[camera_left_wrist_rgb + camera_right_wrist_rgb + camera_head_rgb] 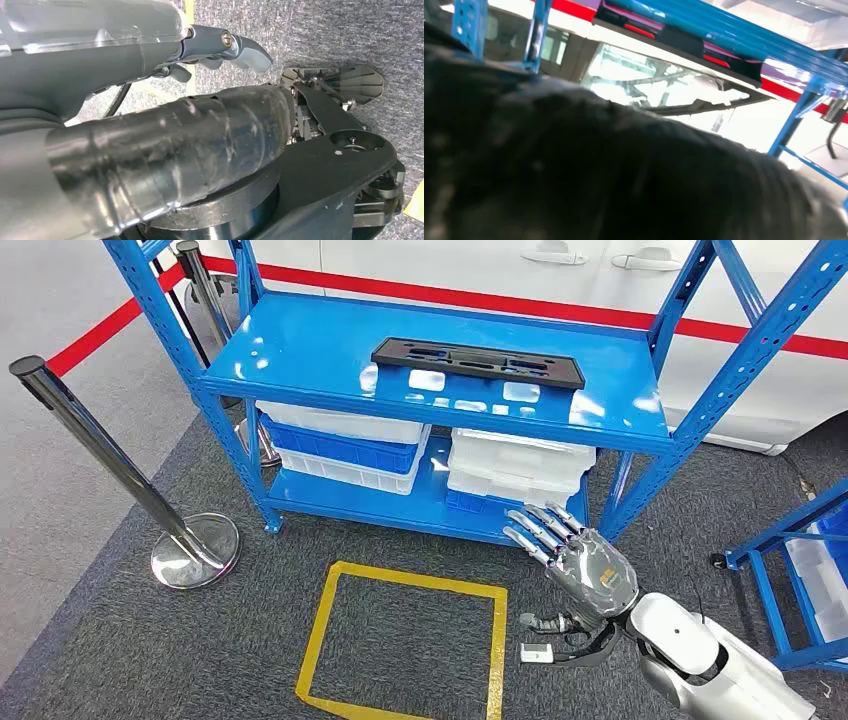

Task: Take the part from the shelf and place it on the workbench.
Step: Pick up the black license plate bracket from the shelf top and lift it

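Right hand (582, 558), lower right of the head view, fingers spread and holding nothing, raised before the blue shelf (300, 350). The black part (478, 362) lies flat on the top tier, upper centre. White and blue bins (345, 448) below; chrome stanchion (110, 465) left; yellow floor square (405, 650) bottom centre. Left hand (220, 47) empty, fingers loosely extended.

The right hand (585, 562) is raised, fingers extended and apart, holding nothing; the left hand (150, 75) hangs downward.
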`<action>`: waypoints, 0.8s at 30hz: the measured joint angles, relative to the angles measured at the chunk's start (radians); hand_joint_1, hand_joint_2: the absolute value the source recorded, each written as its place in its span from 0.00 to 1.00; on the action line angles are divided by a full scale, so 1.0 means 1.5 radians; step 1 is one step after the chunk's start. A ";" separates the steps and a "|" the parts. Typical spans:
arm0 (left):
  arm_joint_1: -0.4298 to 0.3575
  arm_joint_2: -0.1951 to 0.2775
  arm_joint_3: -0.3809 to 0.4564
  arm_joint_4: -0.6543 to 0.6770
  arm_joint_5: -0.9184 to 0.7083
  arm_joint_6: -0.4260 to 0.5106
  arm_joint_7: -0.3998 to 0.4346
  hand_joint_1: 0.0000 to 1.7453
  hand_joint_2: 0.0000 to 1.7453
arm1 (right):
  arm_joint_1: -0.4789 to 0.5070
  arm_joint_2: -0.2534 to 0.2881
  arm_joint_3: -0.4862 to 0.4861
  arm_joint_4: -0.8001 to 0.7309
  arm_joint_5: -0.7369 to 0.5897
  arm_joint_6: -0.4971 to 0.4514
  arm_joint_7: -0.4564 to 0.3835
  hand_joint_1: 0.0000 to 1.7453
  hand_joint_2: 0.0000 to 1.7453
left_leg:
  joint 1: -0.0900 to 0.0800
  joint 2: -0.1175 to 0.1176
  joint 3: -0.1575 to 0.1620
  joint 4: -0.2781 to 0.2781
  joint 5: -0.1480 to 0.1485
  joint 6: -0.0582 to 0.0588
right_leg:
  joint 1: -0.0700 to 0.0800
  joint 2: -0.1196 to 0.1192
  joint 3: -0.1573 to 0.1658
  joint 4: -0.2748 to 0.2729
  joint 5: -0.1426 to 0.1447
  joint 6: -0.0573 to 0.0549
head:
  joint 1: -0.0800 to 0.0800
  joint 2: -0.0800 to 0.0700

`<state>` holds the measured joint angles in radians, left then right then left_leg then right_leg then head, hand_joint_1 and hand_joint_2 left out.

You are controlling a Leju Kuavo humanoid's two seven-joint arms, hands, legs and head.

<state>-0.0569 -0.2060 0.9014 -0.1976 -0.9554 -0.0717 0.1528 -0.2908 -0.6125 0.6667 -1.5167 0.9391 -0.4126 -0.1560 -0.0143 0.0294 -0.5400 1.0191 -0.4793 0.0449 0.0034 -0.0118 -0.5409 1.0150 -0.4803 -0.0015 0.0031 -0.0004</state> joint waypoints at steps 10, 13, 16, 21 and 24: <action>0.000 0.000 -0.008 0.001 -0.006 -0.012 -0.008 0.00 0.00 | 0.015 0.001 -0.046 -0.010 -0.035 0.019 -0.023 0.00 0.00 | 0.006 0.003 0.004 -0.024 0.015 0.016 | -0.006 0.005 -0.054 0.101 -0.054 0.017 | 0.001 0.000; 0.000 0.001 -0.010 0.001 -0.007 -0.018 -0.014 0.00 0.00 | 0.025 0.004 -0.059 -0.010 -0.032 0.029 -0.033 0.00 0.00 | 0.007 0.002 0.002 -0.020 0.012 0.014 | -0.016 0.005 -0.096 0.170 -0.060 0.025 | 0.001 0.000; 0.000 0.001 -0.010 0.001 -0.007 -0.020 -0.017 0.00 0.00 | 0.027 0.008 -0.072 -0.011 -0.032 0.035 -0.037 0.00 0.00 | 0.011 0.002 0.002 -0.009 0.003 0.004 | -0.024 0.001 -0.053 0.065 0.007 0.032 | 0.001 0.000; -0.001 0.002 -0.010 0.001 -0.010 -0.021 -0.017 0.00 0.00 | 0.020 0.018 -0.087 -0.014 -0.043 0.051 -0.050 0.00 0.50 | 0.010 0.004 -0.003 0.002 -0.007 -0.016 | -0.018 0.003 -0.034 0.016 0.013 0.013 | 0.003 0.000; -0.001 0.002 -0.010 0.001 -0.014 -0.018 -0.016 0.00 0.00 | 0.003 0.026 -0.094 -0.015 -0.053 0.063 -0.056 0.00 1.00 | 0.014 -0.006 -0.028 0.058 -0.038 -0.026 | -0.020 0.006 -0.027 0.012 0.011 -0.003 | 0.003 0.000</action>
<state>-0.0590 -0.2037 0.8862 -0.1958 -0.9763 -0.0993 0.1282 -0.2856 -0.5730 0.5252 -1.5394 0.8597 -0.3183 -0.2394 0.0064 0.0202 -0.5817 1.1063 -0.5361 0.0053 -0.0262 -0.0033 -0.5815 1.0333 -0.4634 -0.0053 0.0073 -0.0004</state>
